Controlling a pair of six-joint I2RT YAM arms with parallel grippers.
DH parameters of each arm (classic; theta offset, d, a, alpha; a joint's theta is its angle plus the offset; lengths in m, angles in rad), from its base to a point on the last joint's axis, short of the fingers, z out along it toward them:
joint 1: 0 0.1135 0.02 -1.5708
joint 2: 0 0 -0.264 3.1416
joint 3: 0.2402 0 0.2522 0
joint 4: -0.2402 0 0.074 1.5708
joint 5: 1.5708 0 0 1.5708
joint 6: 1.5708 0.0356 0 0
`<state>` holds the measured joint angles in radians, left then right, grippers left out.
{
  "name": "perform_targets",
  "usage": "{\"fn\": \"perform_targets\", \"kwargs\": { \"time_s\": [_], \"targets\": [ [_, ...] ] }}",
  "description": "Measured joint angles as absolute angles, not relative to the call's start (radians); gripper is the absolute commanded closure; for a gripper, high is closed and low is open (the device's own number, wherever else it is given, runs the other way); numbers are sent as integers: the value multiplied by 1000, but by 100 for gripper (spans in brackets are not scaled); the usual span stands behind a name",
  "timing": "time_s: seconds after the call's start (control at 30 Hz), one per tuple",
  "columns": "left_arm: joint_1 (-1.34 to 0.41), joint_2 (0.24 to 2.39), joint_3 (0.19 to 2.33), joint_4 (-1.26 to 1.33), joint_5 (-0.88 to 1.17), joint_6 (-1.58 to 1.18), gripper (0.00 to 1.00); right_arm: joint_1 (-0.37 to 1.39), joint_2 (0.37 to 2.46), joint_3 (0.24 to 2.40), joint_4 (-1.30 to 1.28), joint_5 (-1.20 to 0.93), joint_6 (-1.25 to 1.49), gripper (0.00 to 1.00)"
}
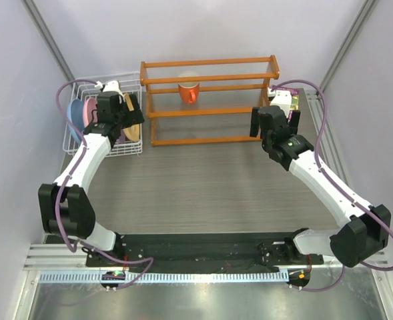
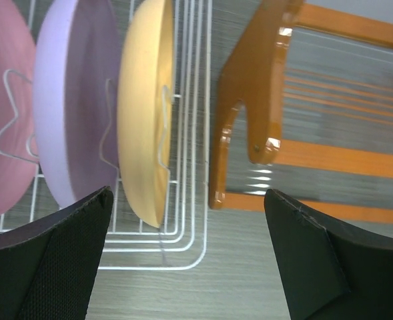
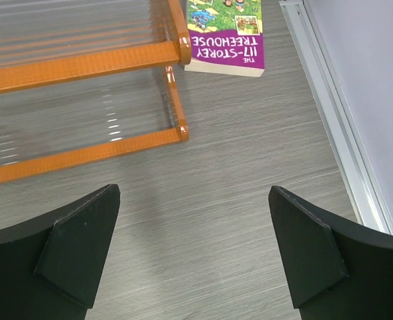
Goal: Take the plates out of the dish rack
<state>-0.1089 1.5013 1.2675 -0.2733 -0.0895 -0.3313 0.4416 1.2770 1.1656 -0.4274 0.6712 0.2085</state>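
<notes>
Rack status: dish rack (image 1: 71, 141) sits at far-left corner of tabletop (image 1: 203, 187), just left of orange shelf frame (image 1: 209, 103); close to it, can't tell if touching. All 4 plates are in the rack, upright on edge betw. wire prongs, side by side L to R: light blue plate (image 1: 74, 112), pink plate (image 2: 3, 113), lilac plate (image 2: 73, 100), yellow-orange plate (image 2: 146, 113). Yellow-orange one is nearest the rack's right wall, next to the shelf frame's end post. Lilac is mostly hidden under the arm in top view, clear in left wrist view.

Left tool (image 2: 188, 200): released, jaws wide apart, nothing betw. them. Hangs above right part of rack, approx. over the yellow-orange plate's edge and the rack's right wall. No contact w/ any plate as far as the wrist view shows.

Right tool (image 3: 195, 193): also released, jaws spread, empty. Over bare tabletop near right end of shelf frame, well apart from rack. Book (image 3: 226, 33) w/ purple cover lies flat on tabletop beyond it, just beside the frame's right end.

Orange mug (image 1: 189, 92) stands inside the shelf frame, approx. mid-span
</notes>
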Motion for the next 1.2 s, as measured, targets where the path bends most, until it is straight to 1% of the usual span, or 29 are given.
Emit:
{"fn": "perform_targets", "kwargs": {
  "time_s": [0.03,0.1,0.17,0.2,0.33,0.47,0.5,0.6,0.67,0.8,1.03,1.2],
  "targets": [
    [-112,1514,1269,-266,-116,-327,10,439,1284,1166,-427,671,207,0],
    [-120,1539,1272,-251,-164,-315,14,433,1298,1166,-427,671,204,0],
    [-130,1561,1279,-238,-202,-304,25,428,1311,1166,-427,671,202,0],
    [-134,1574,1287,-234,-221,-301,36,424,1319,1166,-427,671,201,0],
    [-157,1625,1316,-217,-303,-279,64,415,1337,1166,-427,671,200,0],
    [-194,1657,1325,-212,-400,-249,77,409,1340,1165,-427,671,200,0],
    [-205,1661,1325,-211,-427,-239,87,407,1340,1165,-427,671,200,1],
    [-231,1668,1326,-215,-532,-196,100,402,1340,1164,-427,671,200,0],
    [-243,1673,1326,-228,-618,-172,100,401,1340,1163,-427,671,201,0],
    [-283,1673,1331,-242,-727,-143,100,397,1339,1159,-427,671,201,0],
    [-338,1658,1391,-274,-837,-75,100,397,1320,1143,-429,671,202,0],
    [-365,1594,1423,-286,-918,-25,100,397,1296,1139,-429,669,206,0]
  ]
}}
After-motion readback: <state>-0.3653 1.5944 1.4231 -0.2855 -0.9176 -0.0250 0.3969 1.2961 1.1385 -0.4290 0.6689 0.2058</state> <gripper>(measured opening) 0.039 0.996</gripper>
